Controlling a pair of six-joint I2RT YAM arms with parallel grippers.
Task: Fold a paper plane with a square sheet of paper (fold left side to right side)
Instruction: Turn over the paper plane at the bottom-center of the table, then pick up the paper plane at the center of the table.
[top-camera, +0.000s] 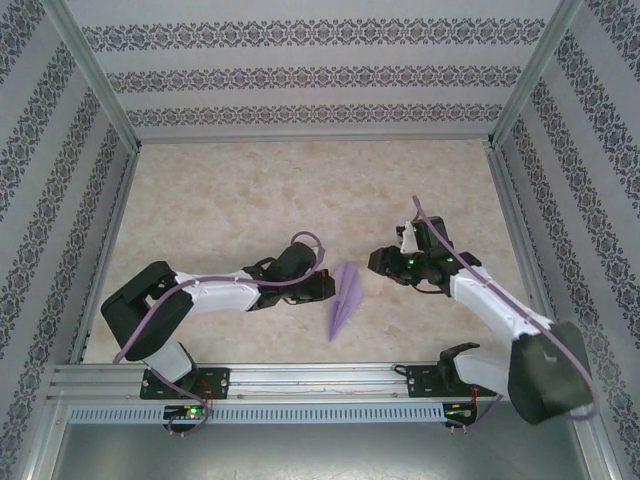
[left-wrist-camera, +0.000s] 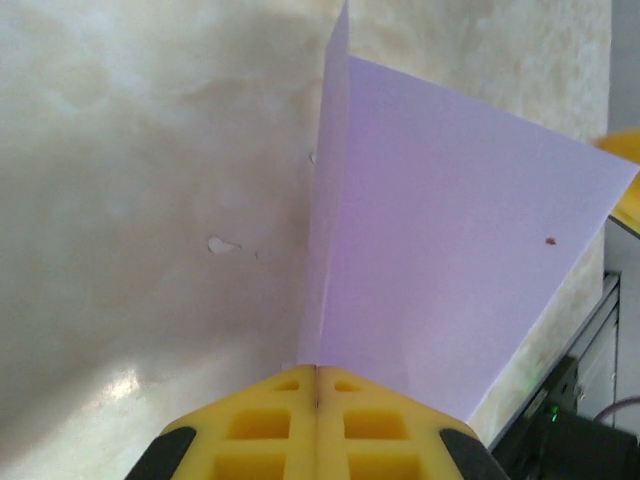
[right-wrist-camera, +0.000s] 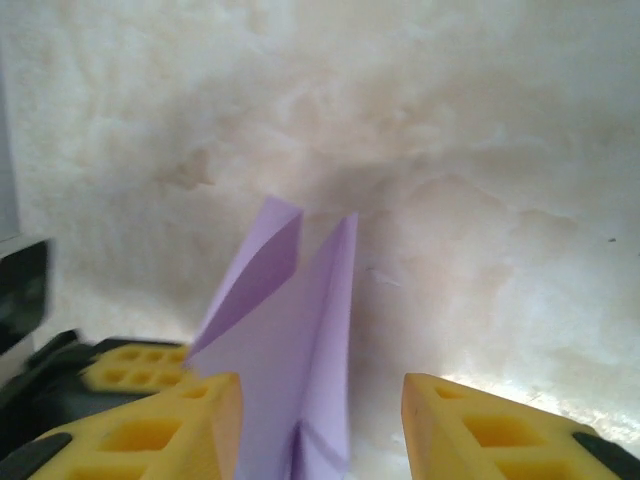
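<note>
The lavender paper plane is the square sheet folded into a slim pointed dart. It lies between the two arms at the table's middle front, with its point toward the near edge. My left gripper is shut on its left side. In the left wrist view the yellow fingertips meet on a thin edge of the paper plane, and one wing stands upright. My right gripper is open just right of it. In the right wrist view the paper plane stands between the parted fingers of the gripper, nearer the left one.
A metal rail carrying both arm bases runs along the near edge. Patterned walls and aluminium frame posts enclose the marbled tabletop. The left gripper's yellow fingers sit at the lower left of the right wrist view.
</note>
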